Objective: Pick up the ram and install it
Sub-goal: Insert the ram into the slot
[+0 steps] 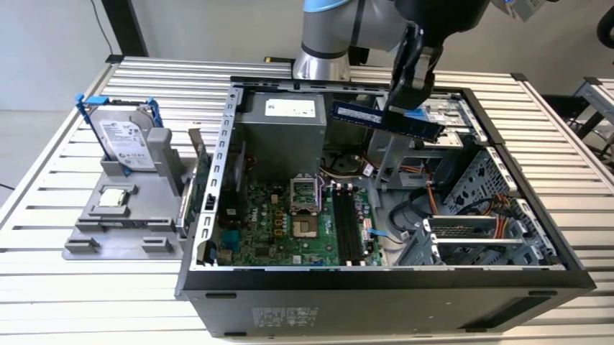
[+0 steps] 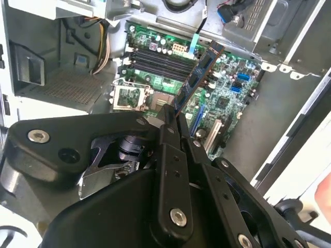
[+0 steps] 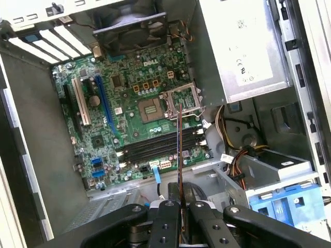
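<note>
Claw (image 3: 180, 207) closed on ram (image 3: 179, 150), stick edge-on between its jaws, hanging above motherboard (image 3: 129, 111)

At the exterior view's upper edge, the silver-and-blue robot arm (image 1: 321, 43) is cut off. The middle of the thin dark-blue ram stick (image 1: 360, 115) is hidden behind the black gripper (image 1: 401, 108) clamped on it.

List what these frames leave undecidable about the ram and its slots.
Ram: edge-on in the first wrist view, faces unseen.
Memory slots: latch positions too small in the exterior view.
End effector: its own linkage hides grip depth on the ram in the second wrist view.
</note>
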You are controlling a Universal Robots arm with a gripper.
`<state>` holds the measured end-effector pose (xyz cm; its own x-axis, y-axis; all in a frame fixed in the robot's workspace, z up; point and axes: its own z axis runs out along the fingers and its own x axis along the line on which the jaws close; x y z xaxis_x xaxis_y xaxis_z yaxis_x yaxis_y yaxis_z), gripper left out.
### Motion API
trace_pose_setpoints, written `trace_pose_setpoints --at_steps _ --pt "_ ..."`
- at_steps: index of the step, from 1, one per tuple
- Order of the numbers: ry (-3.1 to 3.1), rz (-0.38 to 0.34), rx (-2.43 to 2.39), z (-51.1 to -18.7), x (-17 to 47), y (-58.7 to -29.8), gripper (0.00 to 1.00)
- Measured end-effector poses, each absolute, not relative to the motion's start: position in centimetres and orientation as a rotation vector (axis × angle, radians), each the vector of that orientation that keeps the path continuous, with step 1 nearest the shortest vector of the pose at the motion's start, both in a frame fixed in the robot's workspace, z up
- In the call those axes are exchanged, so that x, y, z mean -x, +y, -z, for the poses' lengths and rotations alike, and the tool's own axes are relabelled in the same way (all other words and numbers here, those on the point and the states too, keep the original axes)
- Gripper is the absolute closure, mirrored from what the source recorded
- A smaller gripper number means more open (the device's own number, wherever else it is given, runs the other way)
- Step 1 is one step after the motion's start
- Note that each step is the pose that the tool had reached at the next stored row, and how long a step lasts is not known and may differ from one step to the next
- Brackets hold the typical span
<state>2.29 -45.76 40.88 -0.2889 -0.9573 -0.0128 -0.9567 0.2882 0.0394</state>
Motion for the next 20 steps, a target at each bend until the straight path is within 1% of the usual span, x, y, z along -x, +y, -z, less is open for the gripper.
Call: trace_pose_setpoints --at_steps 8,20 --pt "-2.539 0.062 -1.828 -40.88 -2.29 -45.77 1.0" --pt "-2.718 0.064 -1.558 -40.86 -2.29 -45.76 1.0"
